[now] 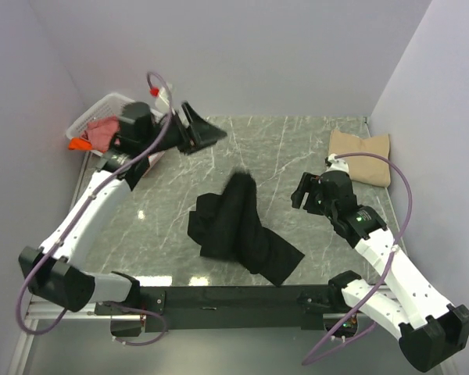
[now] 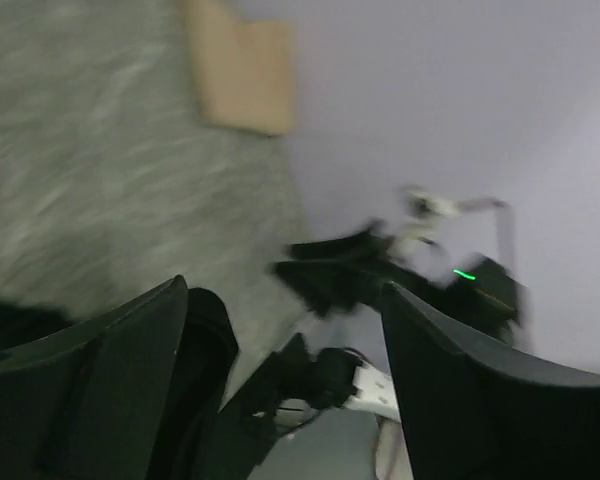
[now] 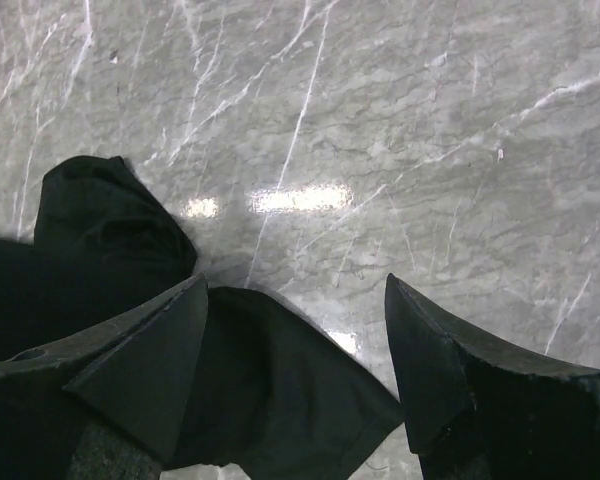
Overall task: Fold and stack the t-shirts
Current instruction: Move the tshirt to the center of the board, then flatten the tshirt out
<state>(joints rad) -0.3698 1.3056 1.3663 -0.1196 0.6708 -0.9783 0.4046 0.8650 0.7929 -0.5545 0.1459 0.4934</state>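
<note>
A black t-shirt (image 1: 238, 226) lies crumpled in the middle of the marble table. A tan t-shirt (image 1: 361, 155) lies folded at the back right; it also shows blurred in the left wrist view (image 2: 242, 65). Pink (image 1: 103, 130) and orange (image 1: 79, 144) shirts sit in the basket. My left gripper (image 1: 209, 125) is open and empty, raised above the back left of the table (image 2: 285, 290). My right gripper (image 1: 298, 192) is open and empty, just right of the black shirt. In the right wrist view its jaws (image 3: 296, 290) stand apart over a flap of the black shirt (image 3: 280, 400).
A white lattice basket (image 1: 94, 116) stands at the back left corner. Walls close the table on the left, back and right. The right arm (image 2: 400, 265) shows in the left wrist view. Bare marble (image 1: 297, 141) lies between the black shirt and the tan one.
</note>
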